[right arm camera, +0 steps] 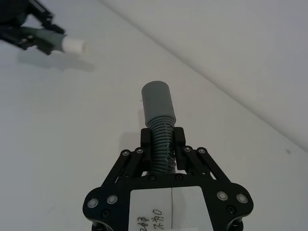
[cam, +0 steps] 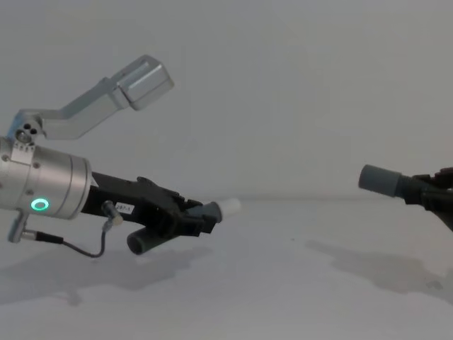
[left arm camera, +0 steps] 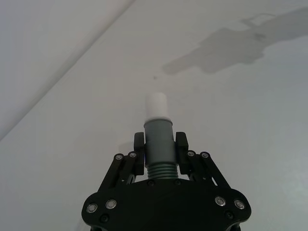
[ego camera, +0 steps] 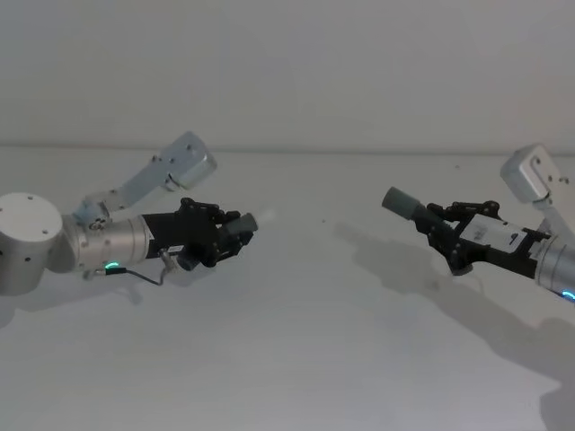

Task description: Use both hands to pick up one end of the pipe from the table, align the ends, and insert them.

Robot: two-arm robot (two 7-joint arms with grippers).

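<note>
My left gripper (ego camera: 235, 232) is shut on the pipe piece with the white tip (ego camera: 267, 218), holding it above the table (ego camera: 296, 350) at the left. In the left wrist view the fingers (left arm camera: 139, 143) clamp the grey collar (left arm camera: 159, 139) just behind the white plug (left arm camera: 156, 105). My right gripper (ego camera: 442, 220) is shut on the ribbed part of the other piece, and its smooth grey cuff (ego camera: 400, 203) sticks out toward the left. The two ends face each other across a wide gap. The chest view shows tip (cam: 230, 207) and cuff (cam: 379, 180) at roughly the same height.
The white table runs back to a plain wall (ego camera: 287, 72). A thin black cable (ego camera: 148, 278) loops under the left wrist. Both arms cast shadows on the surface between and below them.
</note>
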